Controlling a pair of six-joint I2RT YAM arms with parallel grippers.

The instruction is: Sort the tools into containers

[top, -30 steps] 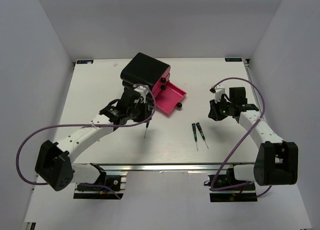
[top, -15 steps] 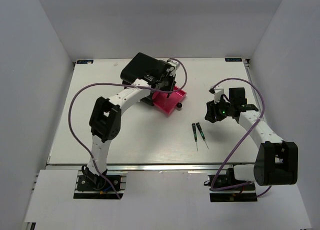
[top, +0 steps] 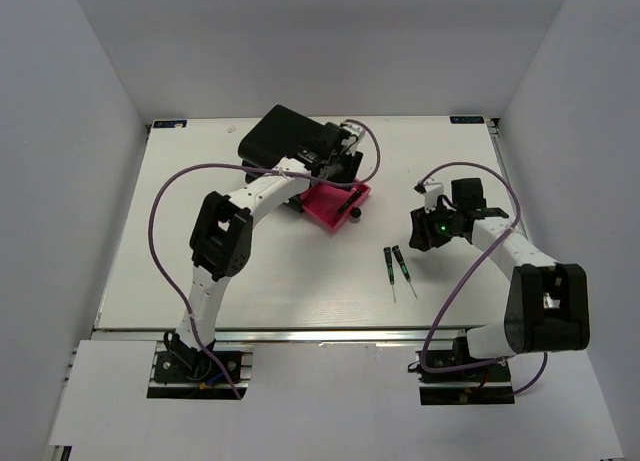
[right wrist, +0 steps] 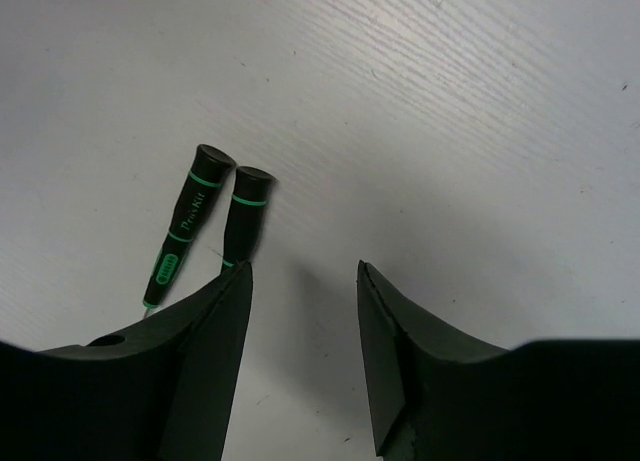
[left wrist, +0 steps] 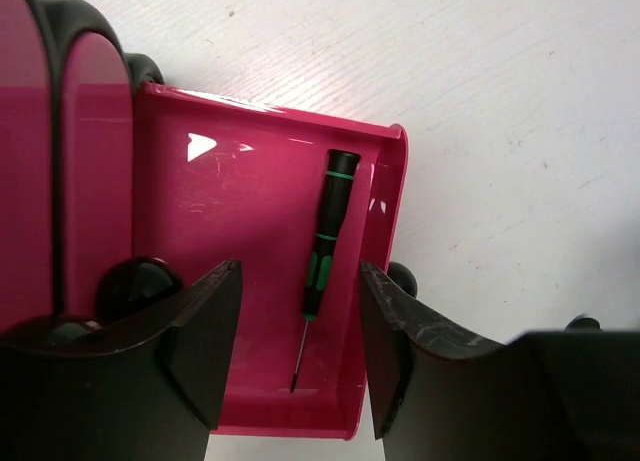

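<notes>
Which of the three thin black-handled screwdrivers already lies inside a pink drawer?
The black-handled screwdriver in the pulled-out magenta drawer, below the left pincer; the other two lie side by side on the white table by the right pincer.

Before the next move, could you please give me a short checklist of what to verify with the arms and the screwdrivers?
1. Screwdriver lies inside the open drawer: ok.
2. Left end effector open, not gripping that screwdriver: ok.
3. Right end effector open and empty: ok.
4. Right end effector centred over a tool: not ok; the two screwdrivers lie beside its jaws, not between them.
5. All tools sorted: not ok; those two lie on the table.
</notes>
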